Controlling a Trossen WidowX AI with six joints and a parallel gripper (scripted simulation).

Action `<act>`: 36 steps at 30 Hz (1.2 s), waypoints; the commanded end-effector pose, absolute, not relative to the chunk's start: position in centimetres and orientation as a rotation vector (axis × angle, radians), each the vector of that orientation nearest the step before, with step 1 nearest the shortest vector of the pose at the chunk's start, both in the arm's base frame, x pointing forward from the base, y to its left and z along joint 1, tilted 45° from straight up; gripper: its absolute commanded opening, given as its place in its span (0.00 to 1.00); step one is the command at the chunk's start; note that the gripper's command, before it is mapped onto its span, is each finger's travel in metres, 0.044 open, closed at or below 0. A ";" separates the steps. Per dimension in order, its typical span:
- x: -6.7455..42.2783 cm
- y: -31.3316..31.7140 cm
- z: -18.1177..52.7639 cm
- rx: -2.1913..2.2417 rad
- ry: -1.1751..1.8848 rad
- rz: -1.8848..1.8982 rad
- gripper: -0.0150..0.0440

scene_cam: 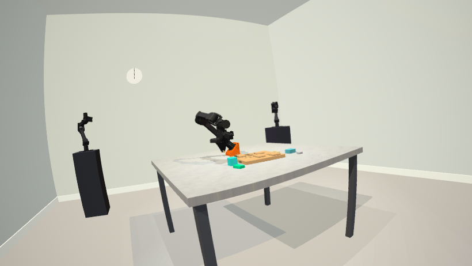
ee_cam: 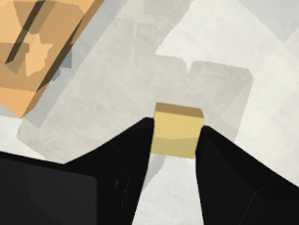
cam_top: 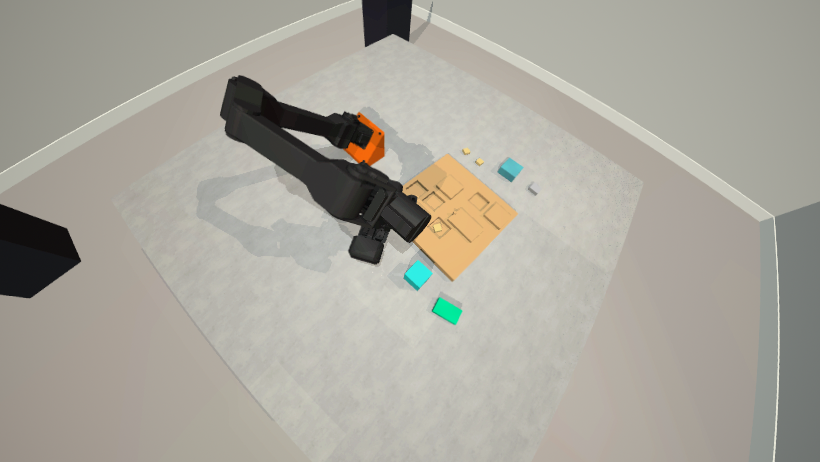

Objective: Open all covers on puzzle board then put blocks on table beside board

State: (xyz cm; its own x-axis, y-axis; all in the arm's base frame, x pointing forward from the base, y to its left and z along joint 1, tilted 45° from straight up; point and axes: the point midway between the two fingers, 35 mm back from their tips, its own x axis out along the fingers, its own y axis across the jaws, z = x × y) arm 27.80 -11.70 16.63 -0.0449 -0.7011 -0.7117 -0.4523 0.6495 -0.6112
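Grey table (ee_cam: 215, 34), pincer (ee_cam: 174, 141) clamping unlabelled tan block (ee_cam: 177, 131)

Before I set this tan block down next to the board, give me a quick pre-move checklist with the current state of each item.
1. Block held: ok. The gripper is shut on the small tan block.
2. Block off the board: ok. In the wrist view it is over table, with the board up and to the left.
3. Drop spot free: ok. The cyan block and green block lie farther out.
4. Height above the table: cannot tell.
5. Wells emptied: not ok. One tan piece is in a well.
6. All covers open: cannot tell.
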 end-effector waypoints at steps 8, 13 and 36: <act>27.8 -13.0 15.3 -0.955 1.683 -0.259 0.39; 27.7 -13.6 14.7 -0.956 1.683 -0.260 0.39; 27.2 -16.3 12.3 -0.961 1.683 -0.266 0.39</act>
State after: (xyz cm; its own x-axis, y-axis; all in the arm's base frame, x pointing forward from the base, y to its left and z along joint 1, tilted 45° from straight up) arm 27.35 -15.94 12.64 -0.0441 -0.7064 -0.7064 -0.4520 0.6447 -0.6165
